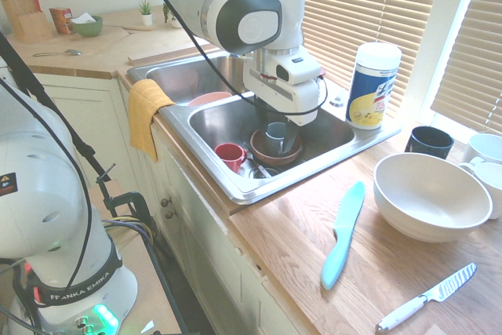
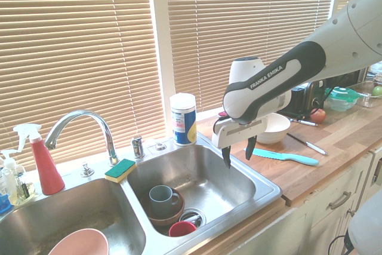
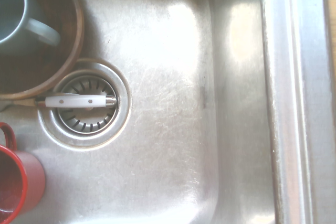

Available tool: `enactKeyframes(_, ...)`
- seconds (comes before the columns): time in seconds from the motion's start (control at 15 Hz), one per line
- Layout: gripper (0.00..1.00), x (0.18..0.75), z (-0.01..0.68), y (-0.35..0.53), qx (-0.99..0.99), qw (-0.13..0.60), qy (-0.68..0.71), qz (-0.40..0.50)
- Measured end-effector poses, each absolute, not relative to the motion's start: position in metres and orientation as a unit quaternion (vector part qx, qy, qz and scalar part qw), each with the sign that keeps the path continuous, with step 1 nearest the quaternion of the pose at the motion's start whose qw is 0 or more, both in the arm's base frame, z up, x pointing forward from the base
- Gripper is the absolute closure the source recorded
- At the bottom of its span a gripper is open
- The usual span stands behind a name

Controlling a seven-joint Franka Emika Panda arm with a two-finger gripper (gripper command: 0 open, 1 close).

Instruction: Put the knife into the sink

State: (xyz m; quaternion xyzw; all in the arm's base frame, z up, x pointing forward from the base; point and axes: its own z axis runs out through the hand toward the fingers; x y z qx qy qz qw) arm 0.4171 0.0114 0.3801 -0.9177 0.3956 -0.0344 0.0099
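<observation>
The knife, a long slim teal piece, lies flat on the wooden counter between the sink and the cream bowl; from the other side the knife shows just right of the basin. The sink is a steel double basin. My gripper hangs open above the right basin of the sink, fingers pointing down, nothing between them, well apart from the knife. The wrist view looks straight down on the sink floor.
In the right basin sit a grey mug in a brown bowl, a red cup and a white-handled utensil over the drain. On the counter: cream bowl, white-handled knife, wipes canister, black mug.
</observation>
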Motion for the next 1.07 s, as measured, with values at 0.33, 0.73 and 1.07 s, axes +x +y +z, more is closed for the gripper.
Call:
enactKeyframes(0.33, 0.0, 0.417, 0.379, 0.003, -0.94, 0.005, 0.34, -0.029)
enactKeyframes(0.73, 0.0, 0.388, 0.384, -0.103, -0.986, -0.027, 0.166, 0.013)
enactKeyframes(1.07, 0.0, 0.378, 0.374, -0.159, -0.992, -0.085, 0.088, 0.016)
